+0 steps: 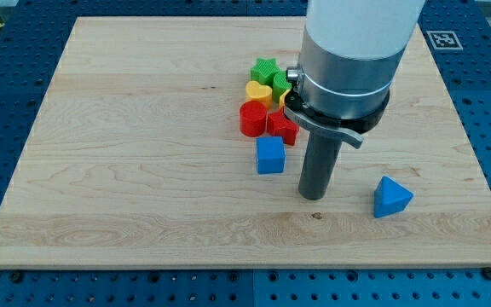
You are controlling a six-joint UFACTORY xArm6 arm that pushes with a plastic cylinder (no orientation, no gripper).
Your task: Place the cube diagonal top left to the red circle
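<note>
A blue cube [270, 156] lies on the wooden board [126, 153] near the middle. Just above it, toward the view's top left, stands the red circle [253, 119], a short red cylinder. A red star-like block [283, 127] touches the circle's right side, directly above the cube. My tip [314, 195] is on the board to the right of the cube and slightly lower, a small gap away from it.
A yellow heart-like block [258, 91], a green star [265, 70] and another green block [280, 83] cluster above the red circle, partly hidden by the arm. A blue triangle [391, 197] lies at the view's lower right.
</note>
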